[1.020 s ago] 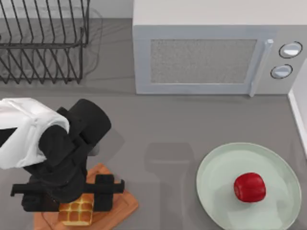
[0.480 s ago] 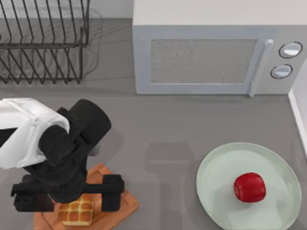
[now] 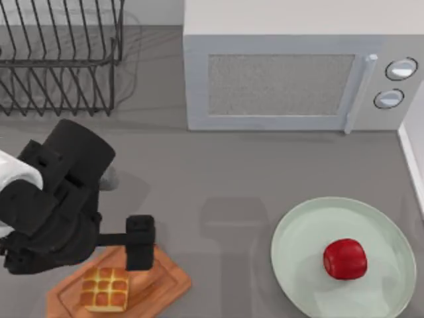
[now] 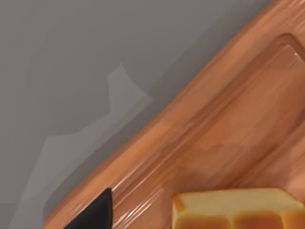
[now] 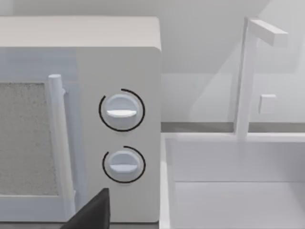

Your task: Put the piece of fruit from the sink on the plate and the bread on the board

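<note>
Two arms, one at work. Top view: left arm sits at the table's (image 3: 218, 165) left, and the left gripper (image 3: 79, 248) hangs above the upper edge of the board (image 3: 162, 281). Its jaws are spread wide and hold nothing. One finger (image 3: 140, 242) sticks out over the board's top corner; the other is hidden under the arm's body. The bread (image 3: 105, 289) lies flat on the board toward its left part, just below the gripper and clear of the visible finger. The board lies slanted at bottom left. The plate (image 3: 298, 238) is at bottom right, well apart from the board, with the fruit (image 3: 344, 258) resting on it at about its centre. A microwave (image 3: 278, 79) stands at the back, door shut, a wire rack (image 3: 59, 59) at back left, and the white sink (image 3: 414, 139) edge at far right

Left wrist view: board (image 4: 228, 124) runs slantwise over grey table (image 4: 95, 57), its groove plain to see. The bread (image 4: 238, 210) lies on it at the frame's edge. One dark fingertip (image 4: 93, 217) pokes in over the board's rim, apart from the bread, nothing gripped

Right wrist view: right arm is parked, looking at the microwave's (image 5: 119, 62) two knobs, with the sink (image 5: 238, 191) and a white faucet (image 5: 248, 76) beside it. A dark bit of the right gripper (image 5: 90, 214) shows low down; wide or narrow, cannot tell
</note>
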